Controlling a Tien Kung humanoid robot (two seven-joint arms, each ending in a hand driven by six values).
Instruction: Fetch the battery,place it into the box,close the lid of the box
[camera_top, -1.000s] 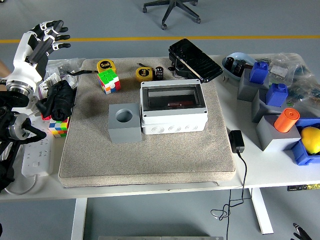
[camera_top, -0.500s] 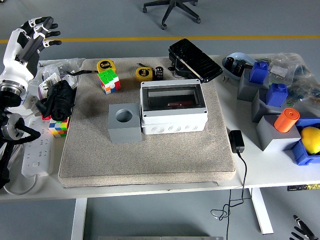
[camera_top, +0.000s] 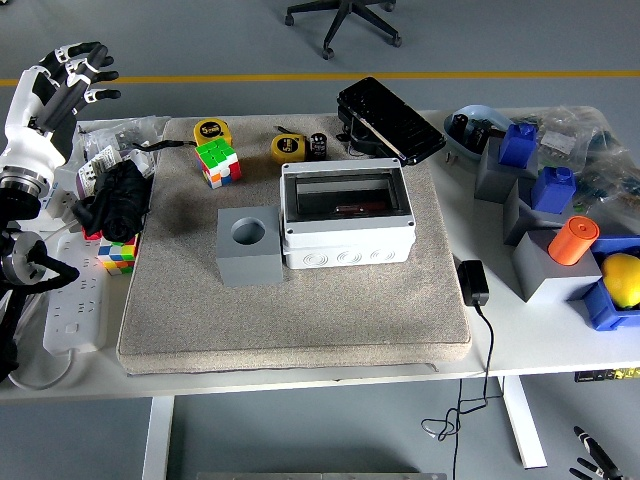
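The battery (camera_top: 318, 145), a small black cylinder, stands on the grey mat behind the box, next to a yellow tape measure (camera_top: 288, 148). The white box (camera_top: 346, 240) sits mid-mat with a separate black object behind it. My left hand (camera_top: 62, 82) is raised at the far left edge, fingers spread and empty, far from the battery. Only a few fingertips of my right hand (camera_top: 590, 462) show at the bottom right corner, below the table.
A grey block with a round hole (camera_top: 248, 246) stands left of the box. Two puzzle cubes (camera_top: 218, 160) (camera_top: 116, 255), a black bundle (camera_top: 118, 198) and a power strip (camera_top: 75, 310) lie at left. A black adapter (camera_top: 473, 282) and cluttered bins (camera_top: 560, 230) are at right.
My left hand has drawn back to the left, fingers still spread. The right fingertips have crept slightly further into view at the bottom corner. The battery and box have not moved.
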